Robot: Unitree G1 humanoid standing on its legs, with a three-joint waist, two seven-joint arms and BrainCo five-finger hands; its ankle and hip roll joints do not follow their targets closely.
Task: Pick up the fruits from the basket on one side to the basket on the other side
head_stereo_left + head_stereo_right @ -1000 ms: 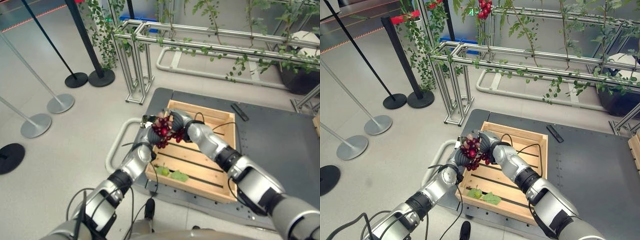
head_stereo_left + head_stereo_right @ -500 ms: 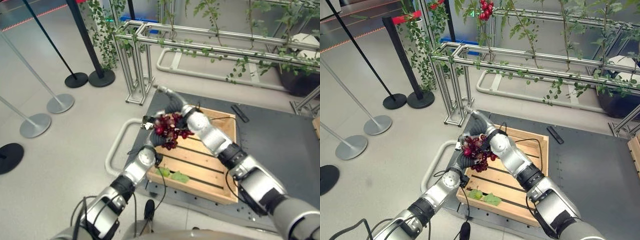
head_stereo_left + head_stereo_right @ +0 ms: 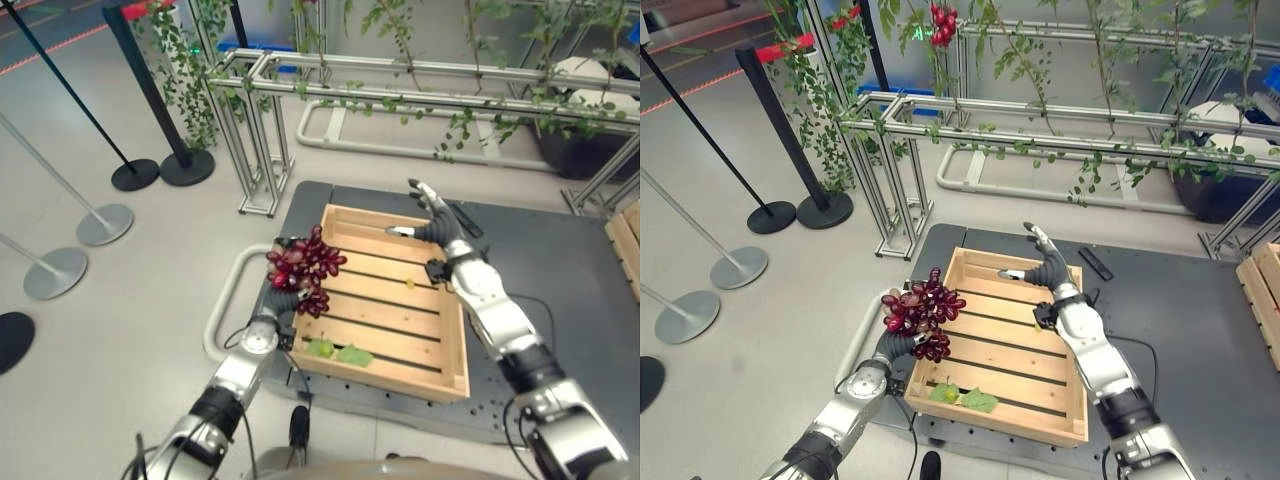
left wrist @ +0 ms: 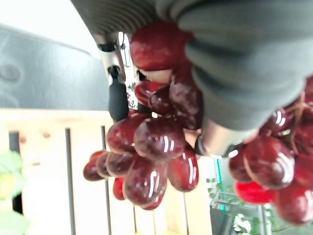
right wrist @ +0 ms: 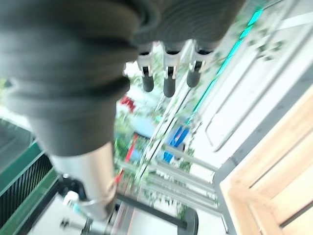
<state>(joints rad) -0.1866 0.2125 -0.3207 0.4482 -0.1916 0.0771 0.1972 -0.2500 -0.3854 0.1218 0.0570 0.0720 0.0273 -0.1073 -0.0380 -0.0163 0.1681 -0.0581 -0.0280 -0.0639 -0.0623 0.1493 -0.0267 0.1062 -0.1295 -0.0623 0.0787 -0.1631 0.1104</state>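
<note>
The crate (image 3: 400,320) sits on a platform (image 3: 560,290). A grape bunch (image 3: 303,270) hangs over the crate's left edge, held in the left hand (image 3: 902,338). The right hand (image 3: 437,215) hovers over the crate's far right corner. Leaves (image 3: 340,351) lie inside the crate's near left corner. A metal frame (image 3: 400,80) stands behind the crate.

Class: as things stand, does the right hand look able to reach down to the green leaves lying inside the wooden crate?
Probably yes: the right hand is open above the wooden crate, and nothing covers the green leaves.
</note>
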